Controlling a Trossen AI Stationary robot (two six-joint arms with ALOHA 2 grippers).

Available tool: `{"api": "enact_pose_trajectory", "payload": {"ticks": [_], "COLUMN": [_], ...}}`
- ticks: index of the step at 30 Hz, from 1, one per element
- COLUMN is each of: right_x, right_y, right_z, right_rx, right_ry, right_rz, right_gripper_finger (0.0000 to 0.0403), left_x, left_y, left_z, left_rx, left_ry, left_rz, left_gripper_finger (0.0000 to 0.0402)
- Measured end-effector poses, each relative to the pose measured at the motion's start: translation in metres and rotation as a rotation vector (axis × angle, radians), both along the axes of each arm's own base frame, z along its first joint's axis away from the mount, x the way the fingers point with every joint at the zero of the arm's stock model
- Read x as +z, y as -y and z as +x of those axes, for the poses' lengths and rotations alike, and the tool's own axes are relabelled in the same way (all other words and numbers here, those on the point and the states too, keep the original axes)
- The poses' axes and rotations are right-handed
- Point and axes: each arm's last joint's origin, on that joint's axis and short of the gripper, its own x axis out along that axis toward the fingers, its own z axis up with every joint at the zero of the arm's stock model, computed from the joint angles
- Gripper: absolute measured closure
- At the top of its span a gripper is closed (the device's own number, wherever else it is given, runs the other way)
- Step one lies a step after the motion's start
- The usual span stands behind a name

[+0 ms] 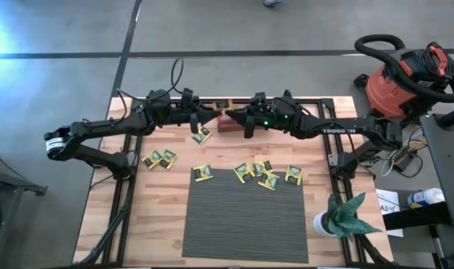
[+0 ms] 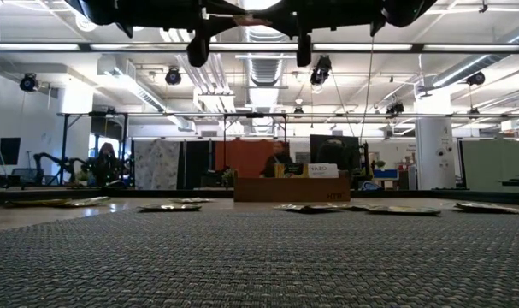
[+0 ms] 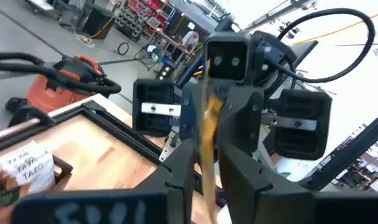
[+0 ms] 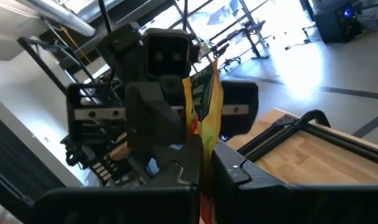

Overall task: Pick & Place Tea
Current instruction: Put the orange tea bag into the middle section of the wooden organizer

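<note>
My two grippers face each other, level, above the table's far middle, over the brown wooden tray (image 1: 228, 124). Between them an orange tea sachet (image 1: 218, 112) stands on edge in the air. My right gripper (image 4: 204, 168) is shut on it. My left gripper (image 3: 206, 180) is open, one finger on each side of the sachet (image 3: 207, 124), with a narrow gap visible on both sides. Several yellow-green tea sachets lie flat on the wood: one (image 1: 203, 135) near the tray, a pair (image 1: 159, 158) at the left, and others (image 1: 268, 178) along the mat's far edge. My right gripper pinches the orange sachet's end nearest to it (image 4: 203, 146) between its two fingers, coming level from the table's right side. The sachet stands on edge, lifted clear of the tray and table, and sticks out past the fingertips toward my left gripper.
A dark ribbed mat (image 1: 245, 213) covers the table's near middle. A white pot with a green plant (image 1: 345, 217) stands at the near right. A red shop vacuum (image 1: 406, 82) sits beyond the right edge. The tray (image 3: 27, 177) holds white sachets.
</note>
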Motion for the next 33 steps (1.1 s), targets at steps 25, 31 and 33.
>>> {"api": "enact_pose_trajectory", "payload": {"ticks": [25, 31, 33], "right_x": [0.009, 0.036, 0.042], "right_y": [0.009, 0.019, 0.022], "right_z": [-0.006, -0.013, -0.011], "right_rx": [0.036, 0.116, 0.169], "right_ry": [-0.487, -0.729, -0.765], "right_rz": [-0.271, -0.425, -0.457], "right_gripper_finger": [0.0293, 0.0276, 0.0278], "left_x": [-0.025, -0.041, -0.047], "left_y": [0.002, 0.007, 0.006], "left_z": [0.002, 0.017, 0.022], "left_rx": [-0.021, -0.052, -0.035], "left_ry": [-0.242, -0.307, -0.337], "left_rz": [0.132, 0.207, 0.221], "left_gripper_finger": [0.0401, 0.0401, 0.0401]}}
